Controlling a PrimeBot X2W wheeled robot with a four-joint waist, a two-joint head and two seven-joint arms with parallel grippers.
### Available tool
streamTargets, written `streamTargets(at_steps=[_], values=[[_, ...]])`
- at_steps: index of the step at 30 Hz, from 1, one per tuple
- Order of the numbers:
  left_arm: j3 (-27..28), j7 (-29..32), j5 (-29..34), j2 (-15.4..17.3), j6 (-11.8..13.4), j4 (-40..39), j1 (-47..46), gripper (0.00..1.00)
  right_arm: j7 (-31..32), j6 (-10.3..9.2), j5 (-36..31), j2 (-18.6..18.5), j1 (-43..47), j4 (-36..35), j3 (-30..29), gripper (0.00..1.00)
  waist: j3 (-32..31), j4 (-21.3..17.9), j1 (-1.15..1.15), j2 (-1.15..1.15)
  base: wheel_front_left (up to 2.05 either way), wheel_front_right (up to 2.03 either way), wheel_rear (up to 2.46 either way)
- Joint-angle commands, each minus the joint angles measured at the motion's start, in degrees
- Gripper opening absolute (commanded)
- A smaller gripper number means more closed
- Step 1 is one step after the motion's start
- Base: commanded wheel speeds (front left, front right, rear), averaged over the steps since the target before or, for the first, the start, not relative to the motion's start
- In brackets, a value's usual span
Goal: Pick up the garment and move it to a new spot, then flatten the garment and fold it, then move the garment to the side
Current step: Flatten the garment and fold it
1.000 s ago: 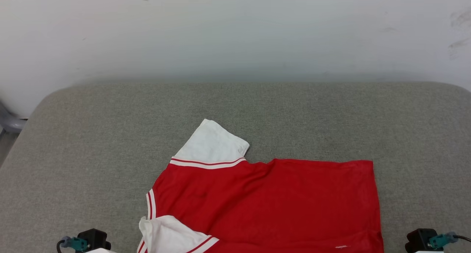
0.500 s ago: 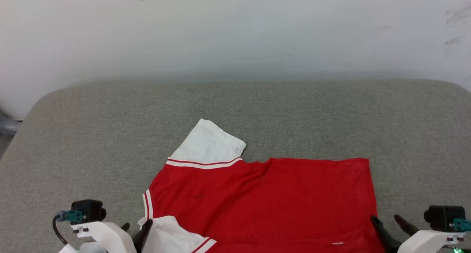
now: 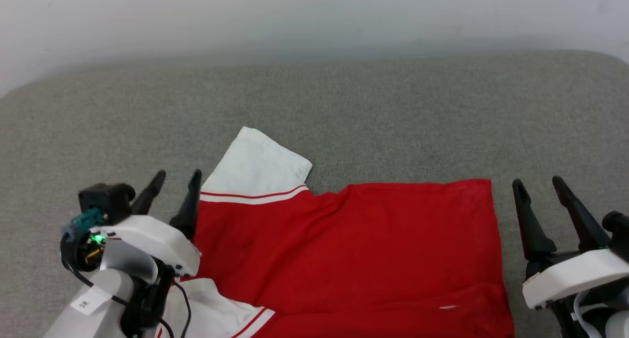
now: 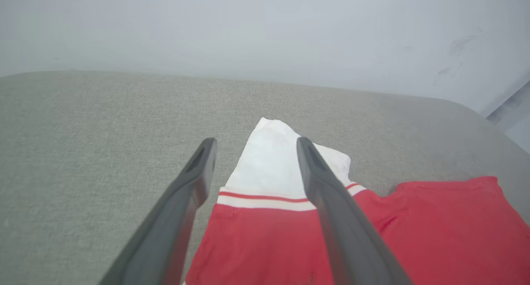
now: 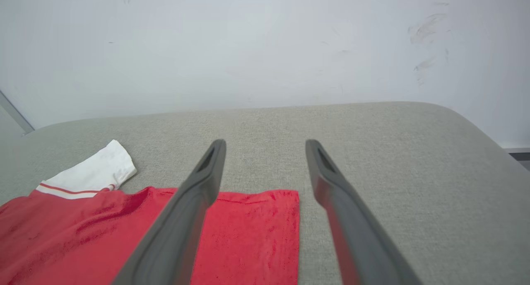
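Head view: the shirt (image 3: pixel 354 249) was laid on the cushion (image 3: pixel 344 107), long axis nine to three. It was flanked by the left claw (image 3: pixel 179 173) at nine (over the shoulder edge) and the right claw (image 3: pixel 536 181) at three, both spread open, empty.

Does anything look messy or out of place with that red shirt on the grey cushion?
Slightly. The red jersey T-shirt with white sleeves lies mostly flat on the grey fabric cushion, but creases run from its far sleeve, and its near sleeve sits bunched askew. Dark scuffs mark the white wall.
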Motion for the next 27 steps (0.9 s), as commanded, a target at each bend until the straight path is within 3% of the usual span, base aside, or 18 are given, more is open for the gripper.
streamTargets(at_steps=[1,4,8,13,18,22,27], values=[[0.61,-1.84,1.18,0.02,-0.51,0.98,-2.81,1.0,-1.45,-0.05,-0.47,0.36,-1.94,-1.32,0.26,1.0,4.08,-1.54,-0.01,0.0,0.0,0.0,0.0],[0.82,-3.56,2.38,0.06,-1.59,2.81,-6.94,1.0,-2.55,-0.06,-1.24,0.66,-3.66,-2.92,0.19,1.0,7.03,-2.64,-0.01,0.0,0.0,0.0,0.0],[0.19,-1.0,2.03,0.87,-4.47,5.96,-12.76,1.0,-3.17,-0.06,-1.53,1.03,-5.96,-3.53,0.49,1.0,10.79,-4.36,-0.01,0.0,0.0,0.0,0.0],[-1.01,7.75,-0.55,2.36,-9.05,10.04,-20.35,1.0,-3.27,-0.06,-1.24,1.75,-7.33,-2.22,0.83,1.0,13.89,-6.09,-0.01,0.0,0.0,0.0,0.0],[-2.49,20.39,-3.96,4.43,-11.36,13.27,-26.54,1.0,-3.55,-0.06,-0.39,2.64,-7.85,-0.45,1.83,1.0,15.82,-7.96,-0.01,0.0,0.0,0.0,0.0],[-3.27,29.5,-6.1,6.04,-11.24,15.78,-29.68,1.0,-4.03,-0.06,0.95,2.92,-8.69,0.38,3.2,1.0,16.82,-9.5,-0.01,0.0,0.0,0.0,0.0],[-4.77,39.13,-7.44,7.13,-8.82,18.84,-31.79,1.0,-4.42,-0.05,1.77,3.17,-9.15,1.4,3.74,1.0,18.33,-10.81,-0.01,0.0,0.0,0.0,0.0]])
